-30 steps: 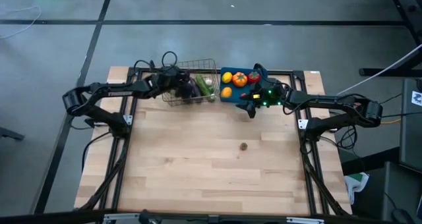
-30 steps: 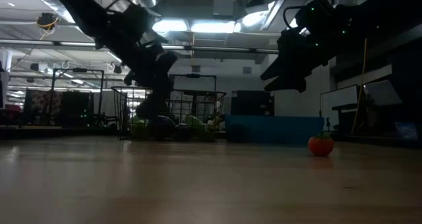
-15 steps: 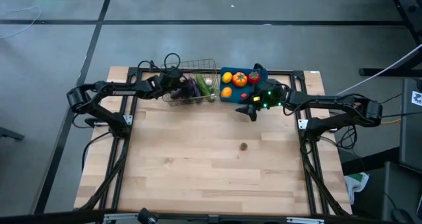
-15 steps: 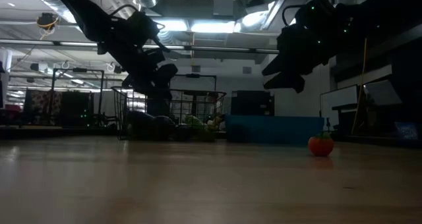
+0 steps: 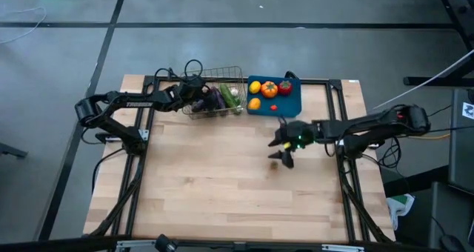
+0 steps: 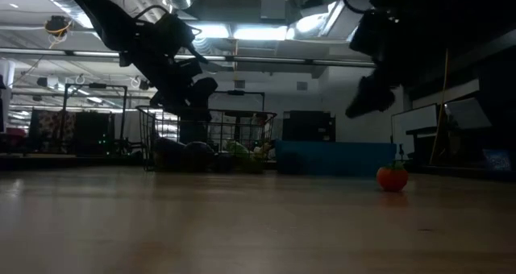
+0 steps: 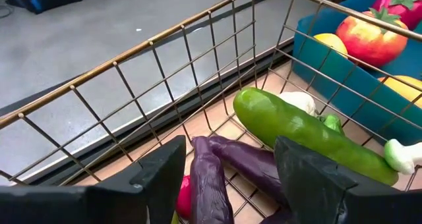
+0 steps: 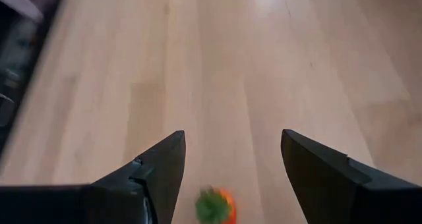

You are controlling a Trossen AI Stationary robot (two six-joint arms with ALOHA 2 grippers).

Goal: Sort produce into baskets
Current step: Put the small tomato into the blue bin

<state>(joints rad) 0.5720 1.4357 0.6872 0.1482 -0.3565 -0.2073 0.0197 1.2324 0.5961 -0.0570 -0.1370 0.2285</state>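
Light wood tabletop (image 5: pixel 222 185) on grey floor (image 5: pixel 67 52); room behind dim, ceiling lights on. Right gripper (image 8: pixel 231 178), jaws released, over small tomato (image 6: pixel 392 177). Left gripper (image 7: pixel 227 178), jaws released, inside wire basket (image 5: pixel 215 96); blue bin (image 5: pixel 292 104) just beside.

Small tomato (image 8: pixel 216 206) blurred, cut by frame edge; visible beside right gripper (image 5: pixel 280 150) in high view.

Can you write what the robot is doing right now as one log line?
right gripper: open above tomato | left gripper: open over wire basket | blue bin: holds fruit
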